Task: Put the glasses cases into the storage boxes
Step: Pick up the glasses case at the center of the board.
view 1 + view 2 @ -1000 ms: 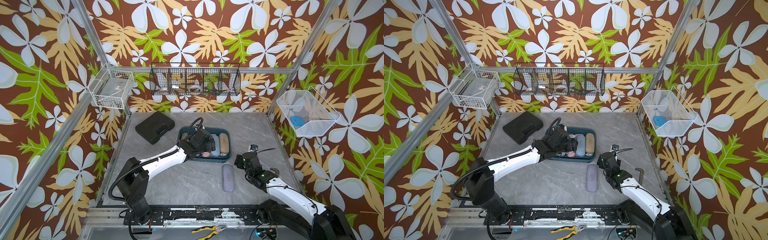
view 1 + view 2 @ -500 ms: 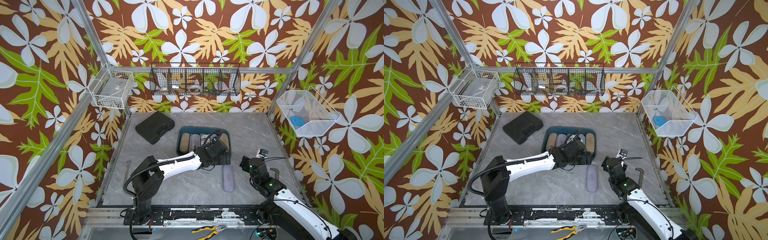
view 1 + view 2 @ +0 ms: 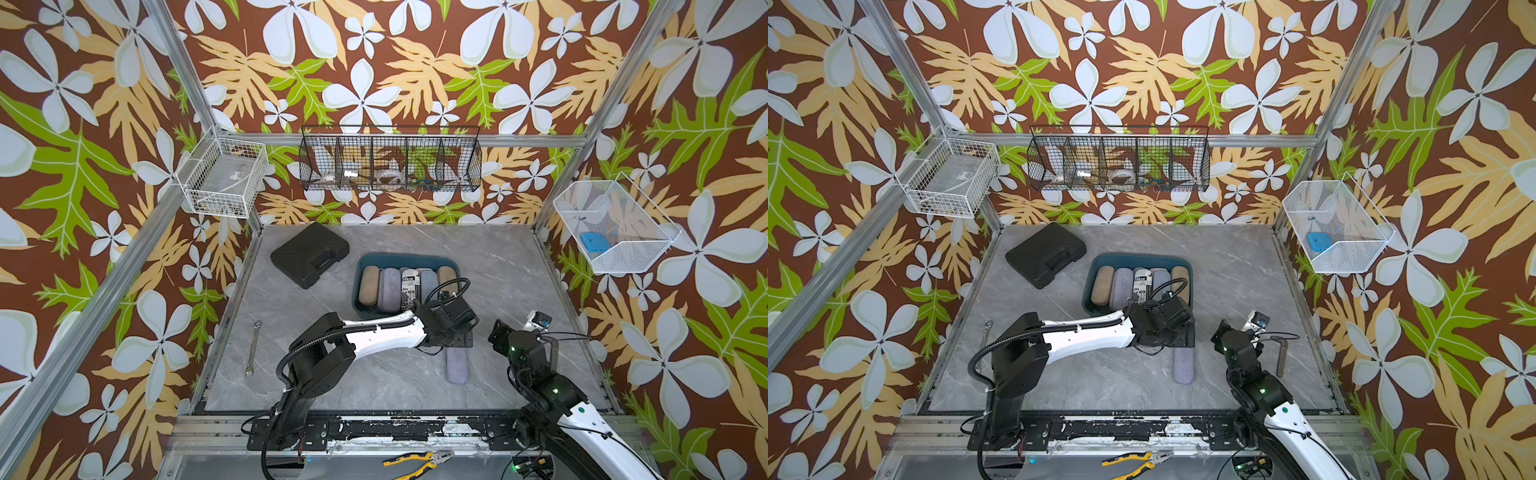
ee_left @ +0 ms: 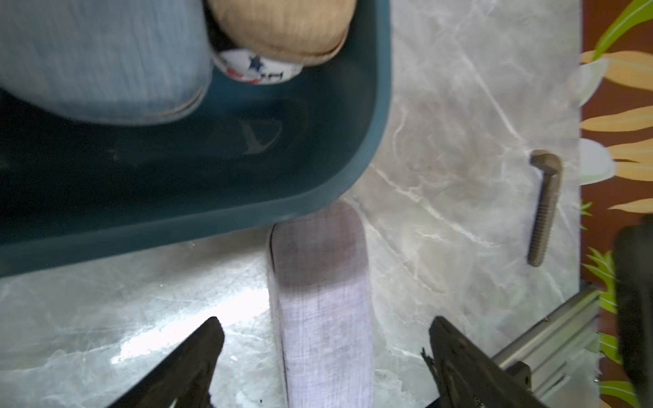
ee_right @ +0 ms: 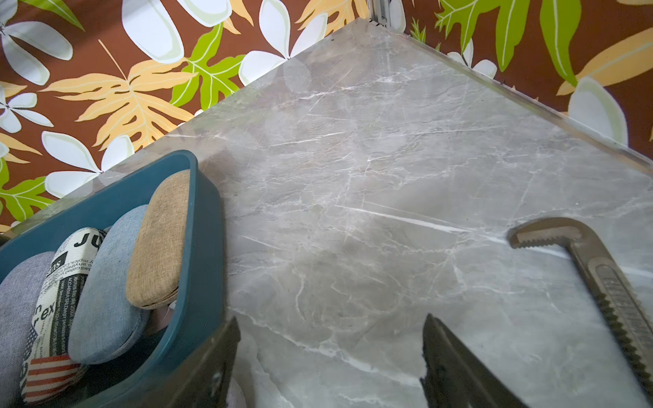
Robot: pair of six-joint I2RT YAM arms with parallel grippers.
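Lavender woven oblong case point(image 4: 319, 282), left pincer point(image 4: 324, 319) spread astride it — smooth teal tub point(image 4: 374, 106) just beside, right pincer point(image 5: 332, 318) spread, empty.

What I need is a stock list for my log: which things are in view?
cases in tub: five showing, tan, lavender, newsprint, blue, tan; side by side
loose case: one, lavender, in front of tub
tub: one, teal, table middle
tool case: one, black, back left
spanner: one, silver, left edge
pipe wrench: one, brown, right side
white baskets: two, side walls
black basket: one, back wall
pliers: one, yellow-handled, front rail
left arm: one, white-black, jaws open astride loose case
right arm: one, white-black, jaws open, empty
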